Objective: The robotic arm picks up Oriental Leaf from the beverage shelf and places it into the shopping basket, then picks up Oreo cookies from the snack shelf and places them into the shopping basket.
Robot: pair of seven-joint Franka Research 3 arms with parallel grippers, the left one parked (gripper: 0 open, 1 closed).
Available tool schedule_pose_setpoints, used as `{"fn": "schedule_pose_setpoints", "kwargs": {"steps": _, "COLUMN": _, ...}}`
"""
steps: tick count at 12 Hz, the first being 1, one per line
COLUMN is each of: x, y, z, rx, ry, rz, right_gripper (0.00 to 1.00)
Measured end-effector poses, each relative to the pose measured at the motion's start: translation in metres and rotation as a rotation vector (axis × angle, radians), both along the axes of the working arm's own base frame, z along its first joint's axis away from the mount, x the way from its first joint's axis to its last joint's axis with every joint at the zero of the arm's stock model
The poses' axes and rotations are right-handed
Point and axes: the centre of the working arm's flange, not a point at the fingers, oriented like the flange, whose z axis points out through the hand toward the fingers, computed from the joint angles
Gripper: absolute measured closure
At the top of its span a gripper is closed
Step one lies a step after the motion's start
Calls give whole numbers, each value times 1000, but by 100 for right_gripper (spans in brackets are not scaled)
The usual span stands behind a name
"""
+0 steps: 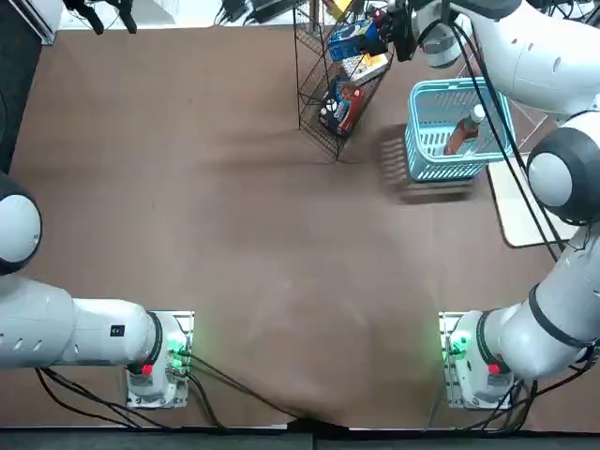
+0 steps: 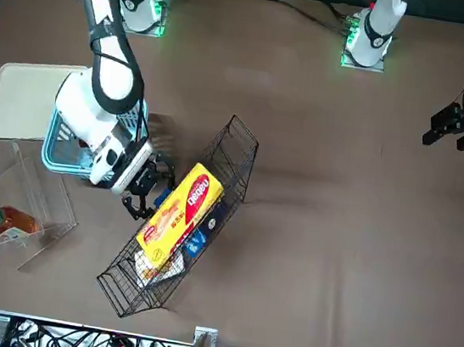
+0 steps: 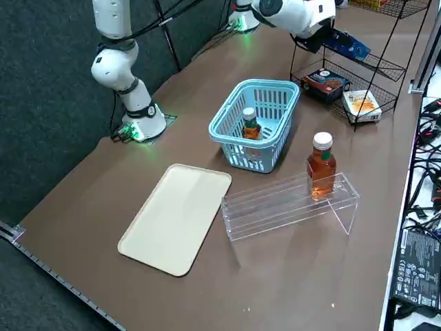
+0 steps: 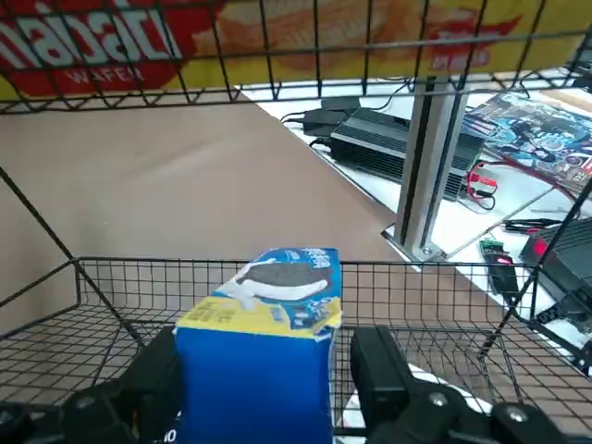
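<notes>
My right gripper [image 4: 264, 370] reaches into the black wire snack shelf [image 1: 323, 103] and is shut on the blue Oreo cookies [image 4: 268, 342]. Its fingers [image 4: 379, 370] press the pack's two sides on a middle tier. From the side, the Oreo cookies [image 3: 346, 45] tilt up toward the gripper [image 3: 322, 36]. One Oriental Leaf bottle [image 3: 249, 124] stands inside the turquoise shopping basket [image 3: 238, 148]. A second bottle [image 3: 321, 165] stands on the clear beverage shelf [image 3: 282, 207]. From above, the basket [image 1: 427, 159] is just right of the rack.
A yellow-red wafer pack [image 2: 184, 210] lies on the rack's top tier, and a dark red-blue pack [image 3: 325, 81] and a yellow-white pack [image 3: 362, 103] lie lower. A cream tray [image 3: 176, 217] lies near the basket. Cables and gear lie beyond the table edge.
</notes>
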Motion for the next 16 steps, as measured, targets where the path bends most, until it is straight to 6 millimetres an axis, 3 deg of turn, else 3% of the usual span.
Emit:
{"fn": "schedule_pose_setpoints", "kwargs": {"steps": 6, "x": 2, "y": 2, "z": -2, "rx": 4, "ry": 0, "rz": -1, "right_gripper": 1}}
{"fn": "schedule_pose_setpoints", "kwargs": {"steps": 7, "x": 2, "y": 2, "z": -2, "rx": 4, "ry": 0, "rz": -1, "right_gripper": 7}}
{"fn": "schedule_pose_setpoints", "kwargs": {"steps": 9, "x": 2, "y": 1, "z": -1, "rx": 4, "ry": -2, "rz": -3, "right_gripper": 33}}
{"fn": "schedule_pose_setpoints", "kwargs": {"steps": 16, "x": 3, "y": 2, "z": 2, "rx": 6, "ry": -7, "rz": -3, "right_gripper": 34}}
